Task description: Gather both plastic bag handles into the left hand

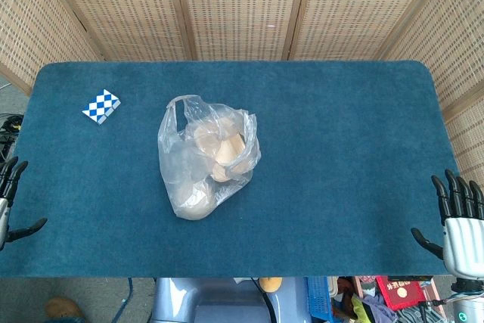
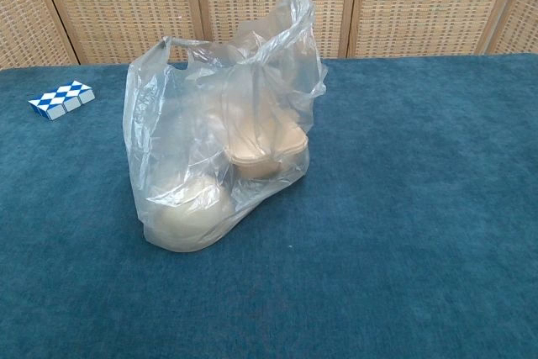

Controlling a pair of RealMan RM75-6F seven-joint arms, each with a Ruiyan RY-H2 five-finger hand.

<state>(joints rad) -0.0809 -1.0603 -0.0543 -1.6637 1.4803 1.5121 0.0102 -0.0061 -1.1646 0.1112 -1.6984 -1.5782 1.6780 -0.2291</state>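
Observation:
A clear plastic bag stands on the blue table, left of centre, with pale round food containers inside. In the chest view the bag stands upright, one handle loop at its upper left and the other handle rising at its upper right. Neither handle is held. My left hand hangs at the table's left front edge, fingers apart, holding nothing. Over at the right front corner my right hand is likewise spread and empty. Both hands are far from the bag and absent from the chest view.
A blue-and-white checkered block lies at the table's back left. The blue cloth-covered table is backed by woven wicker screens. Clutter sits on the floor below the front edge.

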